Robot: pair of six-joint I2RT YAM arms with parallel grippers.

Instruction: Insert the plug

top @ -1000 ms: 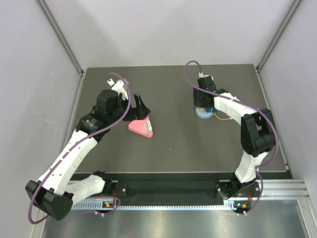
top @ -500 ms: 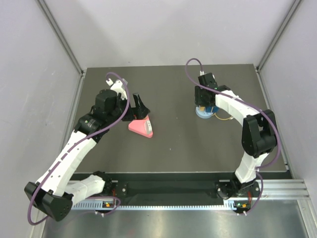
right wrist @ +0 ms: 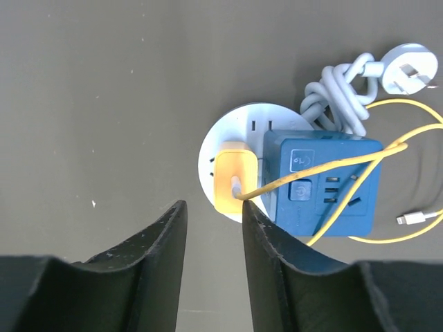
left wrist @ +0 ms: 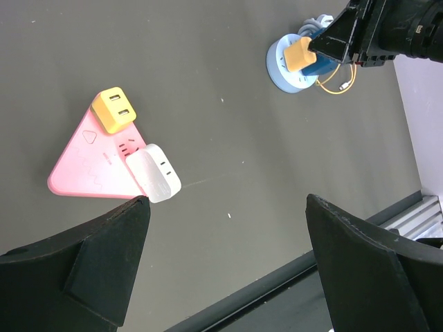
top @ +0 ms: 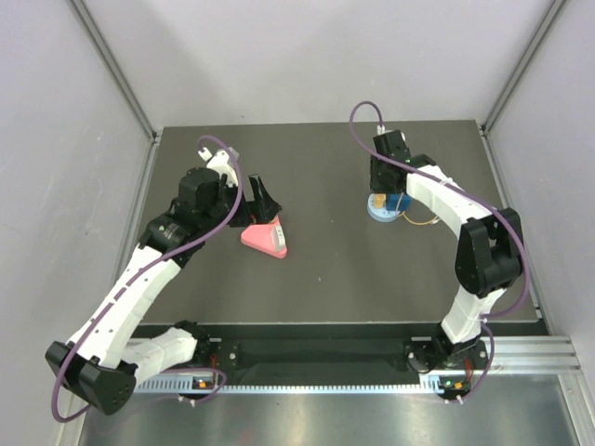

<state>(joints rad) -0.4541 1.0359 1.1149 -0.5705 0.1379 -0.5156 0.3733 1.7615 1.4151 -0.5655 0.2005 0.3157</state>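
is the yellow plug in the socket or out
Looks in: the plug sits flat on the white round socket beside the blue cube. How deep its prongs go cannot be told.

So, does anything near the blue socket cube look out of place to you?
Yes: the yellow wire from the plug lies draped across the blue cube, covering some of its sockets; nothing looks spilled or damaged.
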